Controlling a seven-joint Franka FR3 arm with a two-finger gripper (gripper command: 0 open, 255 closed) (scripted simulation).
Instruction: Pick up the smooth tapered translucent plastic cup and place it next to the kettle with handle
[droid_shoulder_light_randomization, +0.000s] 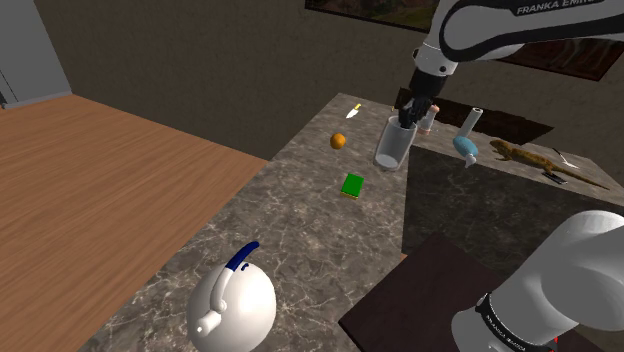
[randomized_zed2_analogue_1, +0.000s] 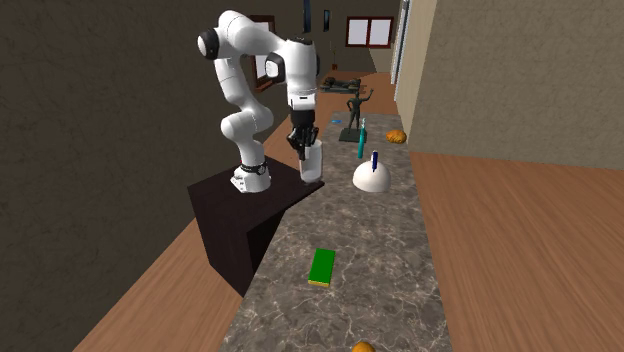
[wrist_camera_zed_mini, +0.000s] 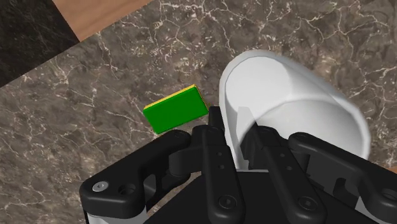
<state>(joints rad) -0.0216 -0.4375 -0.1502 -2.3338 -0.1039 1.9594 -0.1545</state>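
A clear tapered cup (droid_shoulder_light_randomization: 392, 145) hangs upright in the air, raised off a dark marbled worktop (droid_shoulder_light_randomization: 300, 240). A black pincer (droid_shoulder_light_randomization: 407, 118) on a white robot arm grips it by the rim, one finger inside the cup and one outside, pinching the wall between them. From the wrist camera the cup looks white, and a flat green block (wrist_camera_zed_mini: 175, 109) lies on the marble below, just beside it. A small orange (droid_shoulder_light_randomization: 339, 141) sits farther along the worktop. The white kettle (droid_shoulder_light_randomization: 235, 308), with its blue handle, stands on the same worktop, well apart from the cup in the shoulder view and across from the arm's dark box stand (droid_shoulder_light_randomization: 400, 300). A brown lizard figure (droid_shoulder_light_randomization: 535, 160) lies at the worktop's far end. Wooden floor (droid_shoulder_light_randomization: 90, 190) runs alongside.
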